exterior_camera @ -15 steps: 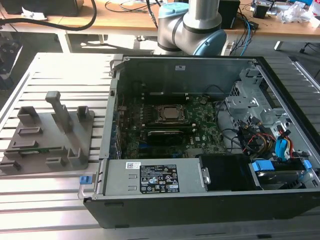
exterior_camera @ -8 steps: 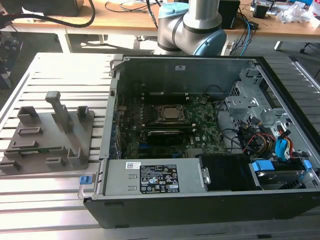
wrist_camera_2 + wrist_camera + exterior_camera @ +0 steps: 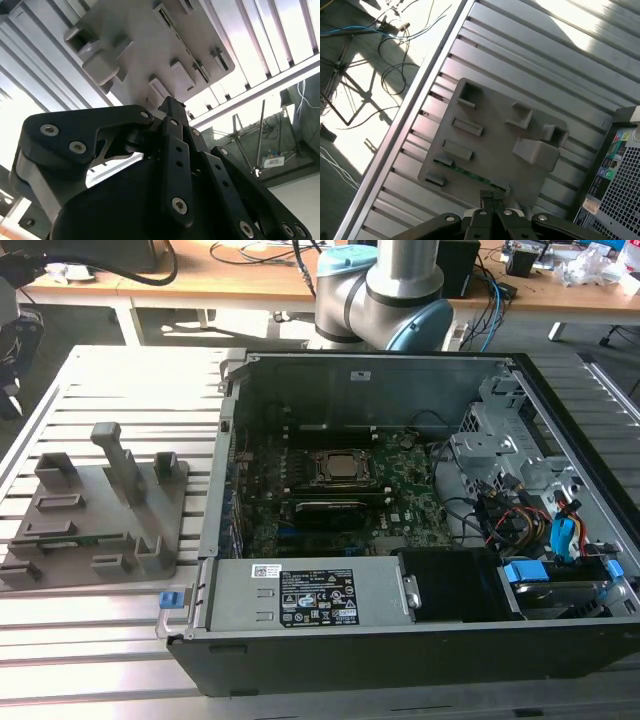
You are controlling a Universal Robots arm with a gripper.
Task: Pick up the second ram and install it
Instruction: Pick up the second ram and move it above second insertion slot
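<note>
Hand [image 3: 492, 199] closed, near second ram [image 3: 465, 173] in tray [image 3: 487, 132].

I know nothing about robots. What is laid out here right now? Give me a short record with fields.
setting: open computer case on a slatted metal table
inside case: green motherboard
holder tray: grey, on the table at the exterior view's left of the case
second ram: thin green stick lying in a slot of the holder tray, not yet picked up
hand: fingers together, holding nothing, above the holder tray near one end of the second ram
</note>
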